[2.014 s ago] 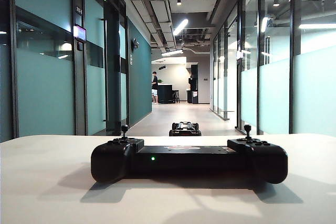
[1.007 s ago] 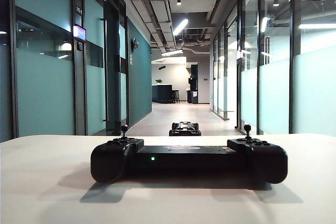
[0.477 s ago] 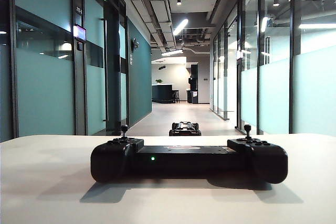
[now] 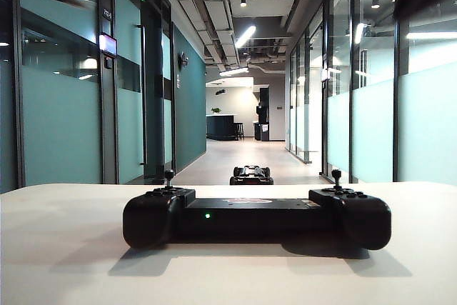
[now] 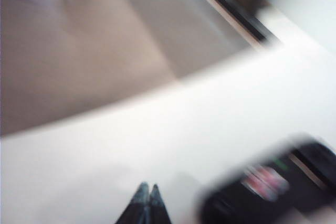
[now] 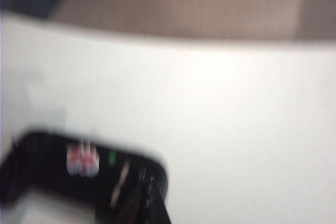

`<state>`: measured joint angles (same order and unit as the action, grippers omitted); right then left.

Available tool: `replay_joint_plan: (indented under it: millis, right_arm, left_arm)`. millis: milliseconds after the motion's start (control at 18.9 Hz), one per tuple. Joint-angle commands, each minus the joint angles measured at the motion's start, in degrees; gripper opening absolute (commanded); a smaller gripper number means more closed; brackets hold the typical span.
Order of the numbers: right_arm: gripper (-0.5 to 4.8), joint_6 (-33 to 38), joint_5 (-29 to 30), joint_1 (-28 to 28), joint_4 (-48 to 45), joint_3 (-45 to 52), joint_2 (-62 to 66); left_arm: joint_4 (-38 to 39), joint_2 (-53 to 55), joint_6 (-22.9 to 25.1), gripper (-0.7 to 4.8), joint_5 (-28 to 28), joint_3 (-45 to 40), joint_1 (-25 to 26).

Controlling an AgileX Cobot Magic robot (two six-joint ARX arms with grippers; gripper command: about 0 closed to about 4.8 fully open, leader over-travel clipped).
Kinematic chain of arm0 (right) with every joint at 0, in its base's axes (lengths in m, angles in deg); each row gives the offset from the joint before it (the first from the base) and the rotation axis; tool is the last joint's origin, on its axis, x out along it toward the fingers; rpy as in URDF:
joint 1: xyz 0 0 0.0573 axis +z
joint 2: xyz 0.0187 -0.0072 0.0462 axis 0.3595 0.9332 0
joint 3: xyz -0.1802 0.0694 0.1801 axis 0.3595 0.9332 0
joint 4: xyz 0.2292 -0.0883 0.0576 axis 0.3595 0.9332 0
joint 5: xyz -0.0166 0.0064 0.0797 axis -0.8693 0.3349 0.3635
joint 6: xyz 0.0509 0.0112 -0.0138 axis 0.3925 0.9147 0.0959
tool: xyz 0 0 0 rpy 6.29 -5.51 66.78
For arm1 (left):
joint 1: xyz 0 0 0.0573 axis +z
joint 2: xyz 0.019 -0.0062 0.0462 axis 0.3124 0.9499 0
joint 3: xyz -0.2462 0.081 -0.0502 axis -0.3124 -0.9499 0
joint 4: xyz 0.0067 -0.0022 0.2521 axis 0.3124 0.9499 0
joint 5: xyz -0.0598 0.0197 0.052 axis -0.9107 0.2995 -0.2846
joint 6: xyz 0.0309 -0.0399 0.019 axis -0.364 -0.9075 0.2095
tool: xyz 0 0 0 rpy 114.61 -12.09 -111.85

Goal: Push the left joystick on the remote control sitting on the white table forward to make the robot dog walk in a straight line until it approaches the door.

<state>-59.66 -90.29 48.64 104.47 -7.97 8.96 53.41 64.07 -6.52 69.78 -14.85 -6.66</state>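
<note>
The white table (image 4: pixel 64 248) bears one remote control (image 4: pixel 257 218); above, left pincer (image 5: pixel 148 195) and right pincer (image 6: pixel 149 192) pressed together.

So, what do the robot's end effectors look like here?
Only little shows. The left end effector appears as two dark, slim, pointed fingers pressed together, with a faint teal sheen. The right end effector is also dark and narrow, but too blurred for detail. No cables or markings are visible.

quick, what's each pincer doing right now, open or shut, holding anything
Left pincer: shut, tips together, empty, over the white table beside the remote control.
Right pincer: shut, empty, high above the table, clear of the remote control.
</note>
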Motion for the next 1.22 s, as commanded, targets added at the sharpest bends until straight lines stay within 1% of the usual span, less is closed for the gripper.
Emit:
replay_joint_plan:
  millis: [53,106,265,318,477,583,636,689,742,795,901,1007,1219]
  right_arm:
    - [-0.04,1.7,2.4,2.0,7.7,-2.7,4.2]
    - [-0.04,2.6,2.8,2.5,9.1,-3.2,5.5]
    - [-0.04,3.1,3.5,4.9,10.3,-3.4,8.8]
    - [-0.04,3.3,3.5,5.6,10.4,-3.4,9.5]
    - [-0.04,8.8,3.4,8.2,12.0,-3.4,12.8]
    - [0.04,9.4,3.3,9.3,13.3,-3.4,15.6]
    - [0.79,9.4,3.3,9.7,13.7,-3.4,17.3]
    - [1.90,9.4,3.4,9.7,14.1,-3.4,18.8]
    - [3.13,9.4,3.4,9.7,14.7,-3.4,20.5]
    - [3.42,9.4,3.4,9.7,15.1,-3.4,21.9]
    - [3.41,9.5,3.6,9.2,15.1,-3.4,24.3]
    - [3.41,9.5,4.8,8.9,13.7,-3.4,26.4]
    - [3.41,10.8,4.9,8.6,11.3,-3.4,30.3]
  left_arm:
    - [6.4,4.5,0.3,-0.05,-7.1,5.1,-0.3]
    - [8.2,6.0,0.3,-0.05,-8.2,6.6,-0.3]
    - [13.2,9.9,0.3,-0.05,-8.4,11.2,-0.3]
    - [13.7,10.7,0.3,-0.05,-9.2,11.9,-0.3]
    - [12.0,12.0,-0.8,-0.05,-12.2,12.6,-0.3]
    - [11.8,12.1,-0.8,-0.05,-12.9,12.6,-0.3]
    - [11.7,12.1,-0.8,-0.05,-13.0,12.6,-0.3]
    - [11.7,12.1,-0.8,-0.05,-13.0,12.6,-0.3]
    - [11.8,12.1,-0.8,-0.05,-13.0,12.6,-0.3]
    - [11.8,12.1,-0.8,-0.05,-13.0,12.6,-0.3]
    - [11.8,12.1,-0.8,-0.05,-13.4,12.6,-0.3]
    - [11.7,12.1,-0.8,-0.05,-14.4,12.6,-0.3]
    - [11.8,12.1,-0.8,-0.05,-15.1,12.6,-0.3]
